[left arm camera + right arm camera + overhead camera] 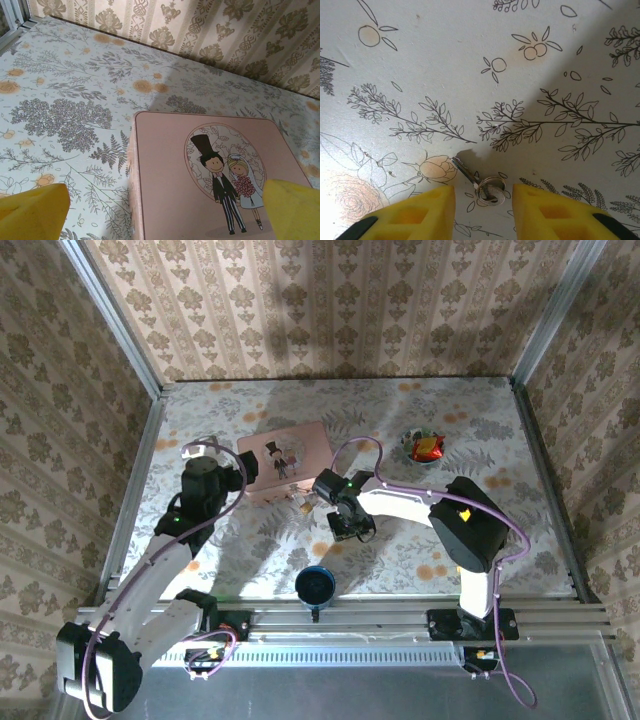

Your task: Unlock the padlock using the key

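1. Top external view. My left gripper [240,477] hangs at the left end of the pink box [285,458]. My right gripper [350,525] points down at the table [500,550]. The padlock [300,503] is a tiny brownish speck between the two grippers, just left of and beyond my right one, close to the box's near edge. It is too small to tell which way it faces or whether it touches the box.

2. Left wrist view. My left gripper is spread wide and holds nothing. Its yellow fingertips [30,210] sit at the lower corners, the left one over the table, the right one over the lid with its bride-and-groom drawing. The near part of the box is cut off by the frame.

3. Right wrist view. My right gripper is narrowed but not closed. Its yellow fingers [420,215] stand on either side of the key [470,175], which lies flat on the table with its blade pointing away and leftward.
   - Risk: the key is thin and flat, so the pads may skid over it.
   - Risk: the pads may pinch only the ring [490,192], leaving the blade dangling and hard to aim at a keyhole.
   - Hard to see: the ring partly covers the key's head, and the lower frame edge cuts off my fingers.
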`<state>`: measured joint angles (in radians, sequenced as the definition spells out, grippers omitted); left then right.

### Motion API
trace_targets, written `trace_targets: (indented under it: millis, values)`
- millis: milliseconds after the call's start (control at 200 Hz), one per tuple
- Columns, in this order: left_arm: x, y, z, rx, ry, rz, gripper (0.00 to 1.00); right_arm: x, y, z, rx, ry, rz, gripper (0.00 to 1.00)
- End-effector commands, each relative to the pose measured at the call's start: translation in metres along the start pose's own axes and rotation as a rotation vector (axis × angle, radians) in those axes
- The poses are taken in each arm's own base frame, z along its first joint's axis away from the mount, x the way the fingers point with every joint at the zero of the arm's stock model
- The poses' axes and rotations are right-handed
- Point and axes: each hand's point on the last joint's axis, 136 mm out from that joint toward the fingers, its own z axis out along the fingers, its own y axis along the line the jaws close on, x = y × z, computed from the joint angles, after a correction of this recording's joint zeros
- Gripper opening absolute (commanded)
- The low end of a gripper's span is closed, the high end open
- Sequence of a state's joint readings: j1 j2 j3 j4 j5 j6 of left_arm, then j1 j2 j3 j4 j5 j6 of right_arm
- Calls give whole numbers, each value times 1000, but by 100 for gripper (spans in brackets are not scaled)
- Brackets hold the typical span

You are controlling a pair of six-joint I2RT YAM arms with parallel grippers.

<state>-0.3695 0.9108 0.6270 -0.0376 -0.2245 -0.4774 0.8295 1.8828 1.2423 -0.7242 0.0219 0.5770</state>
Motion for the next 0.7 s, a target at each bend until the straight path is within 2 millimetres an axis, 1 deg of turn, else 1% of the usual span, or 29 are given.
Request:
trace_targets:
  millis: [0, 140, 510, 695]
  values:
    - [1, 1, 1, 10, -3, -22, 100, 4, -5, 1, 45, 25, 5, 35]
    - [1, 2, 2, 9, -3, -27, 100, 6, -6, 1, 48, 31, 5, 30]
    - [1, 2, 2, 13, 0, -33, 100, 10, -9, 6, 60, 49, 2, 29]
    - [3, 2, 2, 12, 4, -35, 100, 9, -9, 4, 59, 44, 3, 25]
